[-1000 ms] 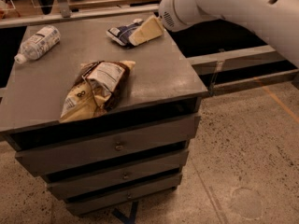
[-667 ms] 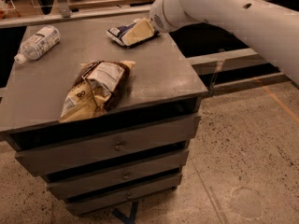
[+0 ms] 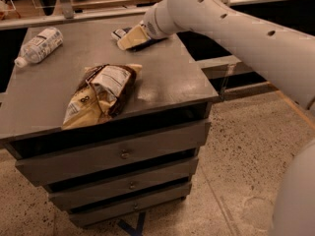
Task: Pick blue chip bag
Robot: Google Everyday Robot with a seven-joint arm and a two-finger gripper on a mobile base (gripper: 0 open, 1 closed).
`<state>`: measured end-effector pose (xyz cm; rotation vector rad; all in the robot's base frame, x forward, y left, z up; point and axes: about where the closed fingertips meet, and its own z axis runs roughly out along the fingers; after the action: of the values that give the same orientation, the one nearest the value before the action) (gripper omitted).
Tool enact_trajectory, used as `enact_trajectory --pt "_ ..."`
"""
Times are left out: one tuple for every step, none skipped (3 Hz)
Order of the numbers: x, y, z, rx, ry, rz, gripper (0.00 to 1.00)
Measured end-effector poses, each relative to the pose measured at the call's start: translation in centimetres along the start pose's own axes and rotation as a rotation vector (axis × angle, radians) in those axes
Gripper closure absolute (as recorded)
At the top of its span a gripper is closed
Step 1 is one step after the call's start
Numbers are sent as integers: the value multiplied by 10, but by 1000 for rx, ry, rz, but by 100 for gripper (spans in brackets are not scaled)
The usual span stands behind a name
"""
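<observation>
Gripper (image 3: pixel 129 38) is hovering right over the blue bag (image 3: pixel 119 33) lying at the table's (image 3: pixel 172 77) one o'clock edge, its closure being impossible to tell, so lifting is apparently awaiting doing.

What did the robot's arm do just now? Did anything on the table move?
The gripper slid left along the back of the cabinet top and now covers most of the blue chip bag. Whether it is open or closed is impossible to tell, and so is whether it has any hold on the bag. The blue chip bag, the brown bag and the bottle stayed where they were.
</observation>
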<state>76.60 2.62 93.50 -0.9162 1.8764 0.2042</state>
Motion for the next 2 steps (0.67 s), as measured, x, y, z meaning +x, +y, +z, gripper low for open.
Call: enact_trajectory --pt "-1 -3 34 -4 -8 13 0" --pt "-1 -7 64 -2 -11 22 0"
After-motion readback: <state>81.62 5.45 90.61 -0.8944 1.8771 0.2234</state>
